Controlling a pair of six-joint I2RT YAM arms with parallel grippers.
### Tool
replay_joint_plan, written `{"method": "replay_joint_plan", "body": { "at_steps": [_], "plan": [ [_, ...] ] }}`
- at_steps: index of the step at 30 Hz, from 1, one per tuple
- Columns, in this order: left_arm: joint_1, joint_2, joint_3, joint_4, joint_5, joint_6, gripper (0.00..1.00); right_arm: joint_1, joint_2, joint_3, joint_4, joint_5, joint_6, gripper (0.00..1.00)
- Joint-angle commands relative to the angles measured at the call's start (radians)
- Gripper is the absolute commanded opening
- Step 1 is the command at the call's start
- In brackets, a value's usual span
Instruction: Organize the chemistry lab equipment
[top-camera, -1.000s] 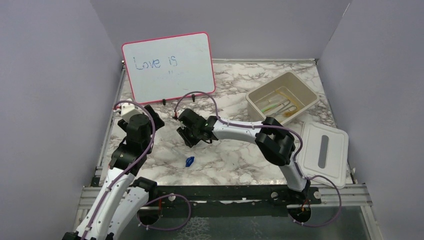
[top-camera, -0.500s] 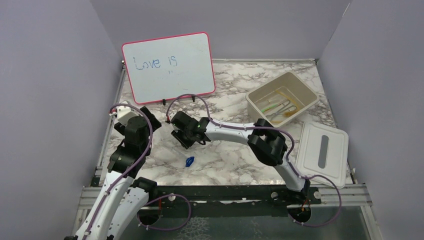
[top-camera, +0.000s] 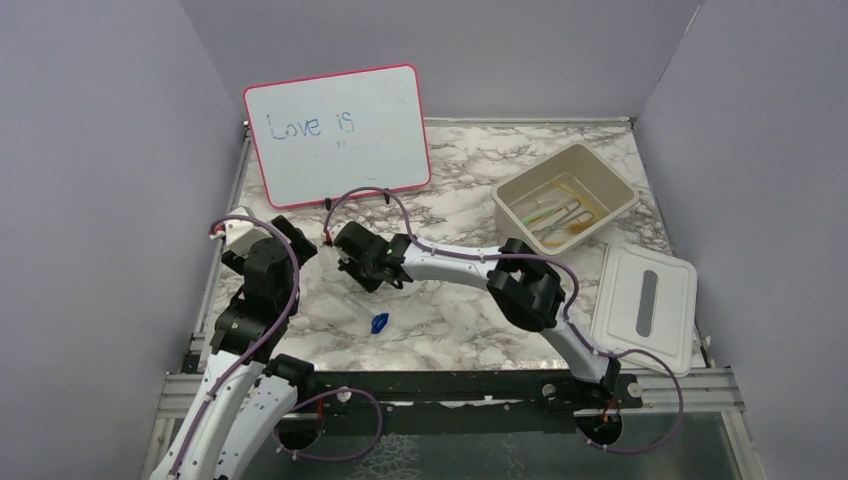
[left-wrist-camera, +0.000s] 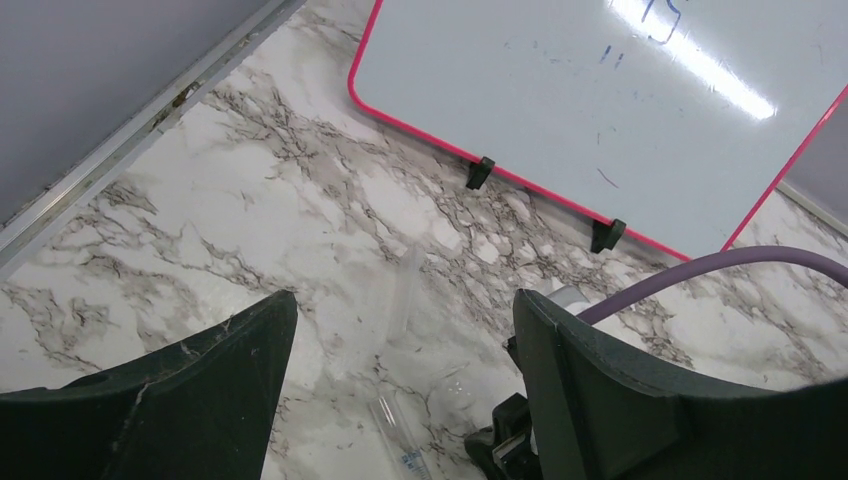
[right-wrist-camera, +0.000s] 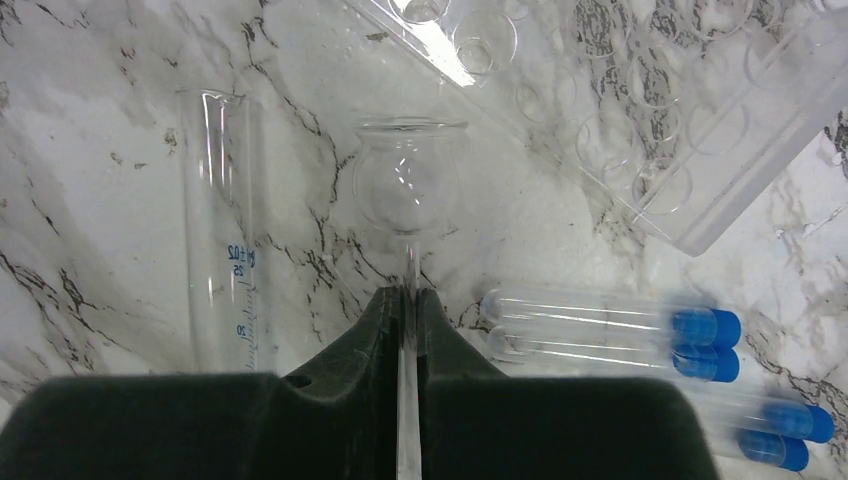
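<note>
So the right gripper (right-wrist-camera: 408, 295) was pinched shut on the thin stem of the round glass bulb (right-wrist-camera: 408, 180), which lay straight out ahead of it, with the measuring tube (right-wrist-camera: 222, 230) just to the left and the blue-capped tubes (right-wrist-camera: 600, 320) just to the right.

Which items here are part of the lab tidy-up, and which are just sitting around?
Job: capped tubes, measuring cylinder, glass funnel in the right end effector, clear tray, small blue piece, tub.
Sitting around: whiteboard, lid.
</note>
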Motion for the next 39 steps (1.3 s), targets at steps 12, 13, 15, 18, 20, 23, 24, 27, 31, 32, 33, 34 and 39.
{"method": "replay_joint_plan", "body": {
  "at_steps": [12, 13, 15, 18, 20, 23, 24, 27, 31, 32, 33, 34, 39],
  "plan": [
    [0.004, -0.026, 0.016, 0.029, 0.030, 0.001, 0.83, 0.006, -0.361, -0.279, 0.187, 0.099, -0.008, 0.04],
    [0.003, -0.027, 0.015, 0.035, 0.039, 0.005, 0.83, 0.005, -0.393, -0.296, 0.202, 0.117, -0.011, 0.04],
    [0.003, -0.027, 0.010, 0.046, 0.055, 0.013, 0.84, 0.001, -0.453, -0.326, 0.228, 0.158, -0.017, 0.04],
    [0.003, -0.026, 0.005, 0.066, 0.083, 0.024, 0.85, -0.024, -0.537, -0.358, 0.246, 0.219, -0.009, 0.05],
    [0.003, -0.024, 0.001, 0.076, 0.104, 0.032, 0.85, -0.060, -0.599, -0.386, 0.266, 0.290, 0.022, 0.05],
    [0.003, -0.018, -0.003, 0.090, 0.132, 0.040, 0.86, -0.142, -0.706, -0.442, 0.308, 0.326, 0.067, 0.06],
    [0.004, -0.016, -0.003, 0.094, 0.144, 0.043, 0.86, -0.177, -0.737, -0.460, 0.319, 0.339, 0.078, 0.06],
    [0.004, -0.005, -0.004, 0.101, 0.165, 0.051, 0.86, -0.292, -0.821, -0.491, 0.314, 0.379, 0.121, 0.06],
    [0.003, 0.009, -0.004, 0.106, 0.181, 0.056, 0.86, -0.440, -0.913, -0.535, 0.312, 0.441, 0.161, 0.06],
    [0.004, 0.012, -0.003, 0.107, 0.187, 0.058, 0.86, -0.478, -0.930, -0.549, 0.308, 0.469, 0.178, 0.07],
    [0.004, 0.015, -0.004, 0.109, 0.192, 0.059, 0.85, -0.514, -0.947, -0.559, 0.295, 0.485, 0.204, 0.07],
    [0.003, 0.019, -0.003, 0.110, 0.197, 0.061, 0.86, -0.559, -0.961, -0.573, 0.286, 0.492, 0.238, 0.07],
    [0.003, 0.032, -0.001, 0.113, 0.211, 0.064, 0.85, -0.773, -0.988, -0.645, 0.246, 0.485, 0.383, 0.07]
  ]
}}
